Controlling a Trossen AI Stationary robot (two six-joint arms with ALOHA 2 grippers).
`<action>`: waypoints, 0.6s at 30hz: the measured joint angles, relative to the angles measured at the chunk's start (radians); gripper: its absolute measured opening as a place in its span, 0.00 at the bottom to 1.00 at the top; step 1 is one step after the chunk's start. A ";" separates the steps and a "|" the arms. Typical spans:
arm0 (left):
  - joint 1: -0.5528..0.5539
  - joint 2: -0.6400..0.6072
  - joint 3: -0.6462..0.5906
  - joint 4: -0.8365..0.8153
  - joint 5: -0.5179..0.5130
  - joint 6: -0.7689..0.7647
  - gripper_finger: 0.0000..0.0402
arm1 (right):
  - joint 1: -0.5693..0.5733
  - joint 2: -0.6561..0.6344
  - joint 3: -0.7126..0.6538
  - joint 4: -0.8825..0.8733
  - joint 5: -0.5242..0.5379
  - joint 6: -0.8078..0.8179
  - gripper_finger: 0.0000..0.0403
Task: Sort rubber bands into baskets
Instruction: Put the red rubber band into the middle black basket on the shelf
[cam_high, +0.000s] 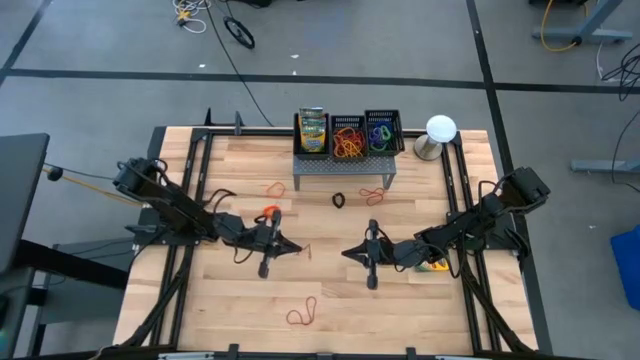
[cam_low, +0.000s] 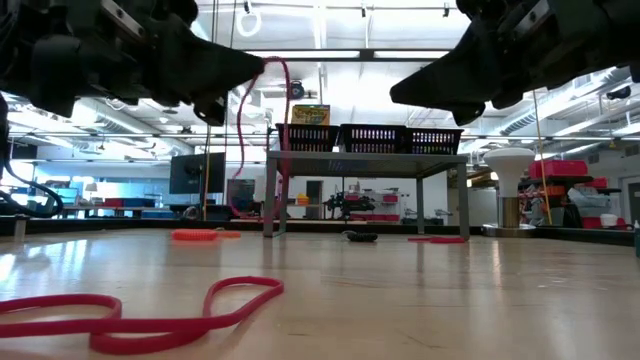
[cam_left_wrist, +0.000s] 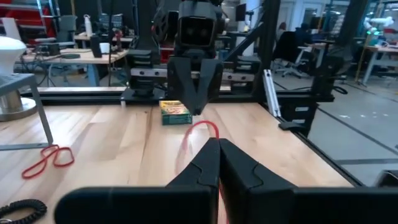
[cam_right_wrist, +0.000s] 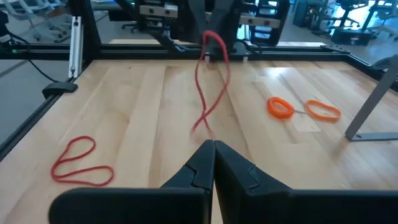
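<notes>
Centrally, the left gripper (cam_high: 292, 247) pinches a thin red rubber band (cam_right_wrist: 210, 87), dangling above the wooden table (cam_high: 330, 300). Opposite, the right gripper (cam_high: 348, 252) waits closed, empty. Swinging could slip the loop before reaching the black mesh baskets (cam_high: 348, 135) on the grey perforated stand (cam_high: 340, 165).

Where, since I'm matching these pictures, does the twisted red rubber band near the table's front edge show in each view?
High view: twisted red rubber band, by the front edge, mid-table.
Low view: foreground, bottom left.
Left wrist view: not in it.
Right wrist view: flat on bare wood, far from the grey perforated metal stand's leg.
Shared landmark: that stand, in all four.
</notes>
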 joint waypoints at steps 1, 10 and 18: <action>0.000 0.023 0.009 0.014 -0.009 0.000 0.02 | 0.000 0.000 0.000 0.000 -0.002 0.000 0.05; 0.008 0.254 0.100 0.250 -0.008 0.072 0.02 | 0.000 0.000 0.000 0.000 -0.003 0.000 0.05; 0.034 0.275 0.102 0.281 0.010 0.038 0.02 | 0.000 0.000 0.000 -0.014 -0.003 -0.008 0.05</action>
